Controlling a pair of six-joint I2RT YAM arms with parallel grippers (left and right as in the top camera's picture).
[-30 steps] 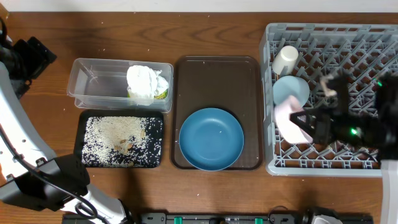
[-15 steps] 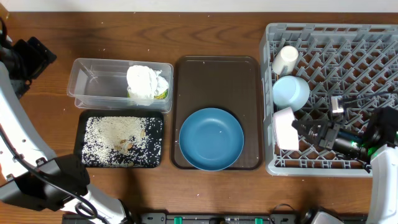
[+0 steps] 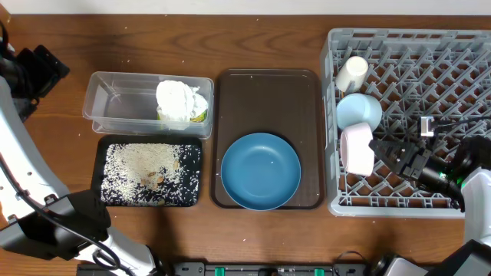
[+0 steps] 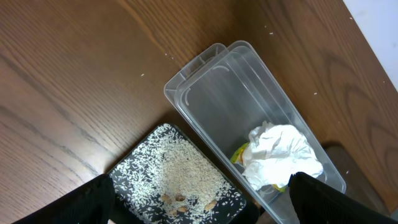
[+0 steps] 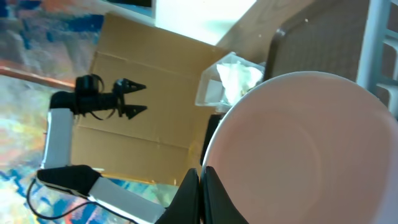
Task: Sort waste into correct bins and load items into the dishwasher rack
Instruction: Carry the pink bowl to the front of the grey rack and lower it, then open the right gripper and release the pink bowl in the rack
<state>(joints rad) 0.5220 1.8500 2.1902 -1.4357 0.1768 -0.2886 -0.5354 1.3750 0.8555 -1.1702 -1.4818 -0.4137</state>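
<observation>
Right gripper (image 3: 377, 146) clenched on pinkish bowl's rim, right of frame, in rack (image 3: 406, 46); left gripper (image 4: 200, 180) released, facing clear tub (image 4: 217, 93).

Your overhead view is evenly lit and sharp, with soft shadows around the clear tub (image 3: 123, 107). In your right wrist view, white glare blows out above the tub, and the close pinkish bowl (image 5: 298, 149) blurs.

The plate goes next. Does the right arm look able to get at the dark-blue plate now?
Probably not yet: the right gripper is shut on the pinkish bowl in the rack; the plate lies uncovered.
</observation>
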